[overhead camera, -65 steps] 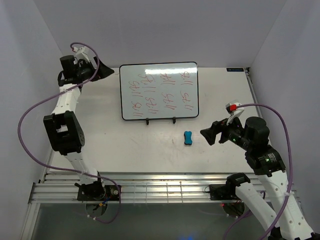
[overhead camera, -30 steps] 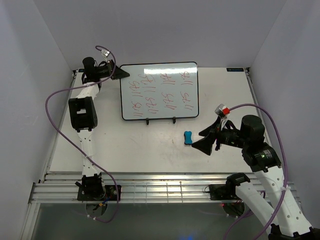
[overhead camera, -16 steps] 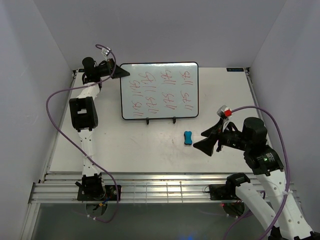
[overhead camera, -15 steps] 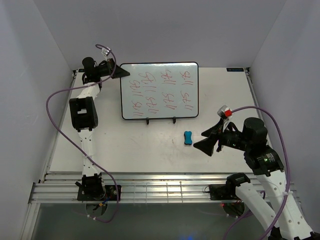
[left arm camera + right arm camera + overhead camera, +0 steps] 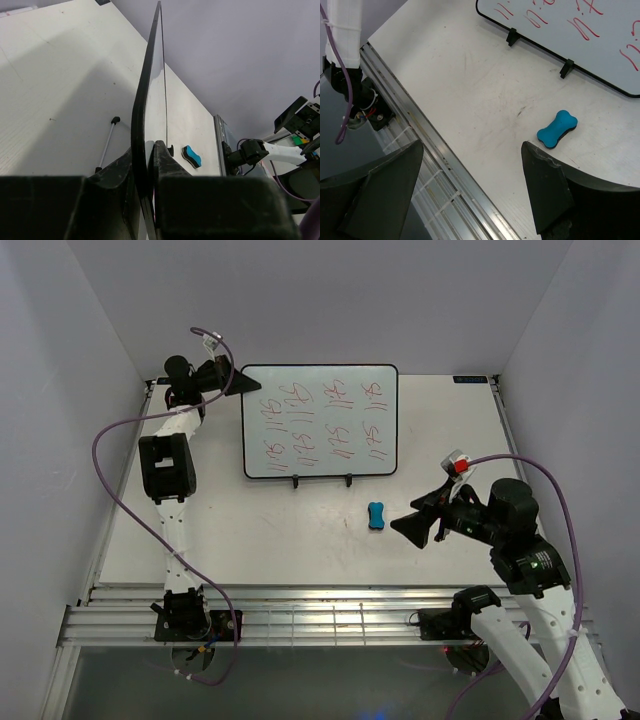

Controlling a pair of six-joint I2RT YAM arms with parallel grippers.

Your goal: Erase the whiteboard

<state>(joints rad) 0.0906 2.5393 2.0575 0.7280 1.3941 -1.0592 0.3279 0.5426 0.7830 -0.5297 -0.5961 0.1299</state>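
The whiteboard (image 5: 320, 422) stands propped at the back of the table, with red handwritten marks across it. My left gripper (image 5: 243, 387) is at its top left corner, shut on the board's rim. The left wrist view shows the whiteboard (image 5: 148, 105) edge-on, pinched in my left gripper (image 5: 149, 150). A blue bone-shaped eraser (image 5: 376, 515) lies on the table in front of the board. My right gripper (image 5: 408, 525) hovers just right of it, open and holding nothing. In the right wrist view, the eraser (image 5: 557, 129) lies beside my right gripper (image 5: 471, 145), under the whiteboard (image 5: 580, 20).
The black wire stand's feet (image 5: 295, 481) stick out under the board's lower edge, and one stand leg (image 5: 107, 142) shows behind it. An aluminium rail (image 5: 330, 620) runs along the near table edge. Grey walls close in the back and both sides.
My left gripper has closed on the whiteboard's corner, and the board has shifted slightly right. My right gripper has drifted a little to the left and toward the front, still open.
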